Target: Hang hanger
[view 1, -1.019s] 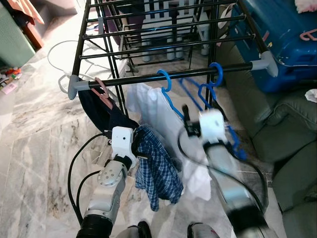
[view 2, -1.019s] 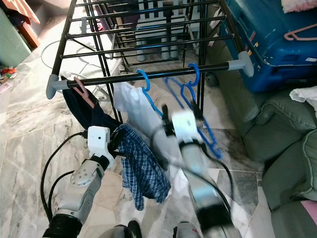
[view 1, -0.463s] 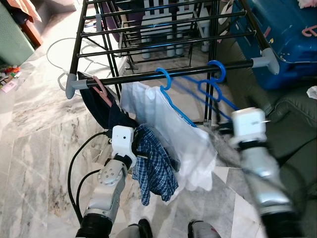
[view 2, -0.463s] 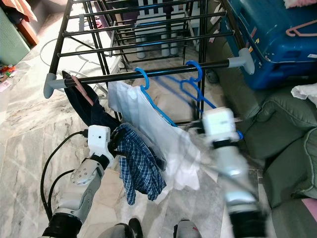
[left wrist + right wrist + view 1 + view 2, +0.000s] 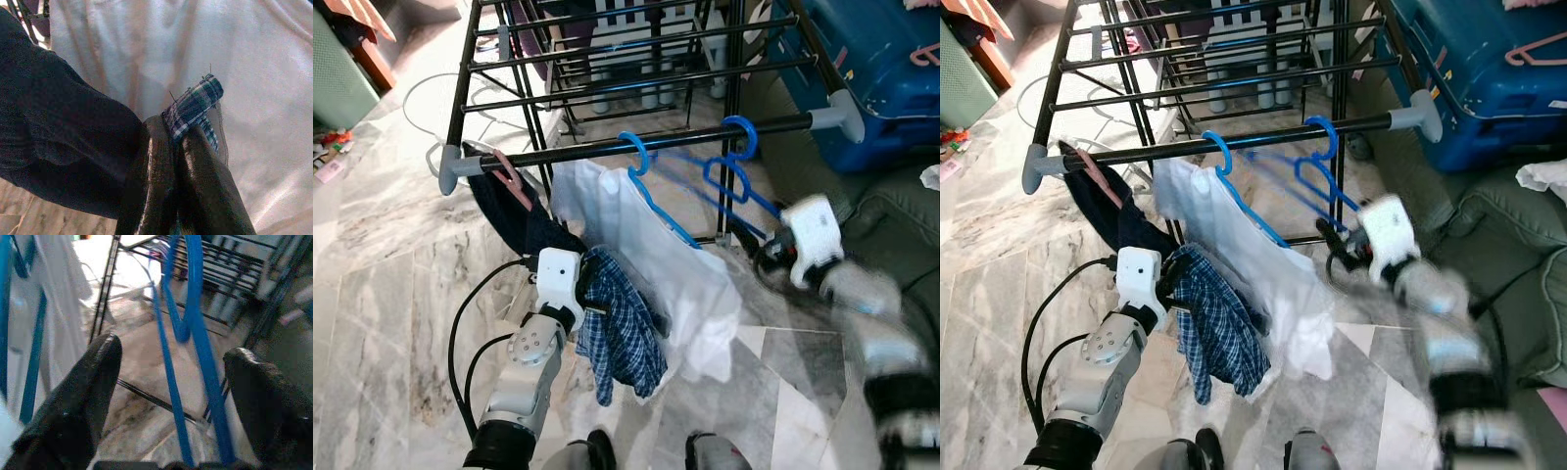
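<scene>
The right gripper (image 5: 171, 382) has swung away from the white shirt (image 5: 651, 259) to the right, fingers spread around the empty blue hanger (image 5: 736, 176) on the rack's front rail (image 5: 636, 149). The left gripper (image 5: 183, 161) is clenched on the plaid shirt (image 5: 619, 328), crowded by a dark garment (image 5: 514, 211). A blue suitcase (image 5: 871, 69) and a sofa (image 5: 891, 225) border the right.
</scene>
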Available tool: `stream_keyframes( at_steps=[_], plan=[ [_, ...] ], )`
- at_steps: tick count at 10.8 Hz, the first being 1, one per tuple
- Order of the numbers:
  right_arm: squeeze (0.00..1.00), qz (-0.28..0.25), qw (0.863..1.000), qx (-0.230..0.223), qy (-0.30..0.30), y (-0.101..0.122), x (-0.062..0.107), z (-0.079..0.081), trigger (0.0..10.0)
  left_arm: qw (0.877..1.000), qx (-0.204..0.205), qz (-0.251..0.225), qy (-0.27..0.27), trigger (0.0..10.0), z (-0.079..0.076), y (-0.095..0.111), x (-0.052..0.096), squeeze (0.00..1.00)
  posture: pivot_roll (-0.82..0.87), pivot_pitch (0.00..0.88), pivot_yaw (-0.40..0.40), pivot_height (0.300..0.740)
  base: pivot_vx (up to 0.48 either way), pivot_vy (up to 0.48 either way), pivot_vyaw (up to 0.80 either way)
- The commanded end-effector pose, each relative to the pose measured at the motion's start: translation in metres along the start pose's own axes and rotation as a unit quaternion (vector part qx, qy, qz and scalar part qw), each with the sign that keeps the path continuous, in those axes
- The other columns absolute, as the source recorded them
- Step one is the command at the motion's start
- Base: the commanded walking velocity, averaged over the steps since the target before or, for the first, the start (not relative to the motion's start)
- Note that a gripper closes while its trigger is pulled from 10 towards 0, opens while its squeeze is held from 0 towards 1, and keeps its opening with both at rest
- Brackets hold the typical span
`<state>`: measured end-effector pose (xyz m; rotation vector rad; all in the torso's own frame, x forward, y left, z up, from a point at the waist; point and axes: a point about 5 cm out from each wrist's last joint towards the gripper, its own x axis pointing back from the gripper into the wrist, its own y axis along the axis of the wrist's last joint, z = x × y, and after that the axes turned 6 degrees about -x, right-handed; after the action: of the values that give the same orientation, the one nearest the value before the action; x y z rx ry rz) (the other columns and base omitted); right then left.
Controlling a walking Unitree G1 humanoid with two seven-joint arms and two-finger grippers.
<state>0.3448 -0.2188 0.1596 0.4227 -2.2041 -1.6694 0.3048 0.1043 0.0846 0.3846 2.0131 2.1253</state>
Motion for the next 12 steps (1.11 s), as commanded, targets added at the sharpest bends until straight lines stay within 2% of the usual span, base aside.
stream_keyframes(
  at_steps=[1,4,6,7,8,9,11,12],
  plan=[
    [0.0,0.014,0.999,0.0,0.038,0.0,-0.002,0.003,0.0,1.0,-0.003,0.012,0.009,10.0,0.006,-0.005,0.003,0.0,-0.24,0.214,0.128,0.74,0.0,0.0,0.0],
    [0.0,0.051,0.996,0.02,0.063,0.006,-0.011,-0.008,0.0,1.0,-0.003,0.013,0.008,10.0,0.005,-0.006,0.004,0.0,-0.25,0.215,0.13,0.74,0.0,0.0,0.0],
    [0.0,0.064,0.997,0.025,0.024,0.01,-0.017,-0.019,0.0,1.0,-0.002,0.015,0.003,10.0,0.003,-0.006,0.003,0.0,-0.25,0.212,0.132,0.74,0.0,0.0,0.0],
    [0.0,0.061,0.998,0.025,0.003,0.012,-0.019,-0.024,0.9,1.0,-0.002,0.015,0.002,10.0,0.002,-0.006,0.002,0.0,-0.25,0.211,0.133,0.74,0.0,0.0,0.0],
    [0.0,0.056,0.998,0.018,-0.013,0.013,-0.022,-0.025,0.3,1.0,-0.003,0.017,0.0,10.0,0.003,-0.006,0.002,0.0,-0.25,0.211,0.137,0.74,0.0,0.0,0.0],
    [0.0,0.055,0.998,0.019,-0.014,0.013,-0.022,-0.025,0.6,1.0,-0.005,0.018,0.0,10.0,0.003,-0.007,0.002,0.0,-0.25,0.211,0.14,0.74,0.0,0.0,0.0],
    [0.0,0.05,0.999,0.02,-0.009,0.014,-0.021,-0.026,0.2,1.0,-0.008,0.019,-0.003,10.0,0.003,-0.007,0.002,0.0,-0.25,0.208,0.144,0.74,0.0,0.0,0.0],
    [0.0,0.043,0.999,0.021,-0.004,0.018,-0.021,-0.027,0.3,1.0,-0.007,0.02,-0.005,10.0,0.002,-0.007,0.001,0.0,-0.25,0.207,0.143,0.74,0.0,0.0,0.0]
  ],
)
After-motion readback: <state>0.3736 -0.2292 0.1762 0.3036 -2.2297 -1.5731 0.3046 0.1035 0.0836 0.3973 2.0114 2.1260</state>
